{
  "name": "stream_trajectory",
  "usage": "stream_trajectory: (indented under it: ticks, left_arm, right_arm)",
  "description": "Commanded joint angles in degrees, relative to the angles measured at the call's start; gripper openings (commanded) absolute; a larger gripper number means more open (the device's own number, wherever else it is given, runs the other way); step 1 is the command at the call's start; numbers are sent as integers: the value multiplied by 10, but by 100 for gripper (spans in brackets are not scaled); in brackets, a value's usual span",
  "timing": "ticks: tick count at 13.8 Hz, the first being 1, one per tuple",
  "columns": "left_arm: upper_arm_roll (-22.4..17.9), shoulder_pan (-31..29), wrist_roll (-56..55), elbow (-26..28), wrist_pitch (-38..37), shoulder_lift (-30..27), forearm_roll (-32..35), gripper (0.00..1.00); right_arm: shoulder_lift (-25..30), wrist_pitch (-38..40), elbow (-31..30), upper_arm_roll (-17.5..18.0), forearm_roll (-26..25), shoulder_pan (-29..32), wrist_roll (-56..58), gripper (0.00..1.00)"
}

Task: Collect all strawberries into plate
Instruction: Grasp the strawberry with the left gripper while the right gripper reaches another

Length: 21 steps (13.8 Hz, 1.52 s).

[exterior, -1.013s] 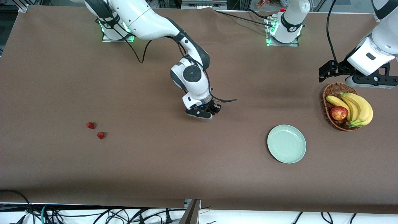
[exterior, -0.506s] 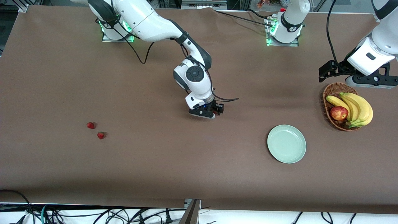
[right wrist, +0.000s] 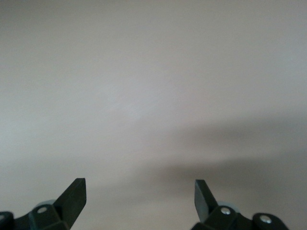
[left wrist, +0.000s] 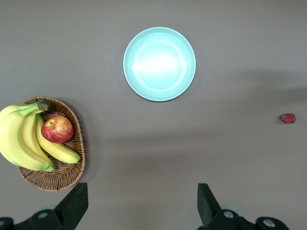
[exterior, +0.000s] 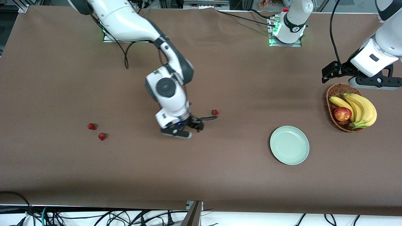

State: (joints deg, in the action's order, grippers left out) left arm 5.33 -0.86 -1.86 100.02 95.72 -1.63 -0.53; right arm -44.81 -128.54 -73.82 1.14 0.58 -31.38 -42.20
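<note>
The pale green plate (exterior: 289, 145) lies empty on the brown table and also shows in the left wrist view (left wrist: 159, 63). One strawberry (exterior: 215, 112) lies alone near the table's middle; it also shows in the left wrist view (left wrist: 288, 118). Two more strawberries (exterior: 91, 126) (exterior: 101, 136) lie close together toward the right arm's end. My right gripper (exterior: 179, 131) (right wrist: 139, 196) is open and empty, low over bare table between the lone strawberry and the pair. My left gripper (exterior: 373, 83) (left wrist: 143, 206) is open and empty, held high beside the basket, waiting.
A brown wicker basket (exterior: 333, 91) (left wrist: 72, 179) with bananas (exterior: 361, 108) and a red apple (exterior: 342, 114) stands at the left arm's end, beside the plate. Cables hang past the table's front edge.
My right arm has swung from the table's middle toward the right arm's end. The lone strawberry now shows on the table where its hand was. The left arm has not moved.
</note>
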Motion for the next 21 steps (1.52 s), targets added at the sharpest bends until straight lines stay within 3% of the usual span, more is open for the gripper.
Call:
stream_trajectory:
  ticks: [1,4,6,9,12,16,18,21]
  left_arm:
    - [0,3,11,-17,-25,42,9,100]
    - [14,36,5,-16,-36,87,2,100]
    - [24,81,1,-17,-20,143,8,100]
    - [26,140,-45,-16,74,205,1,100]
    - [30,225,-237,-16,172,262,5,100]
    - [32,237,-342,-16,363,356,1,100]
    - [33,255,-377,-24,372,360,-6,100]
    - [29,309,-423,-78,403,425,-33,100]
  right_arm:
    - [30,80,-11,8,9,68,133,100]
    - [33,154,-11,4,1,143,245,100]
    - [33,177,-25,-28,0,165,283,100]
    - [32,176,-46,-72,4,181,383,100]
    - [29,162,-76,-72,3,218,392,100]
    - [29,110,-121,-72,8,228,410,100]
    - [29,94,-130,-72,9,232,410,100]
    - [25,76,-139,-72,9,232,410,100]
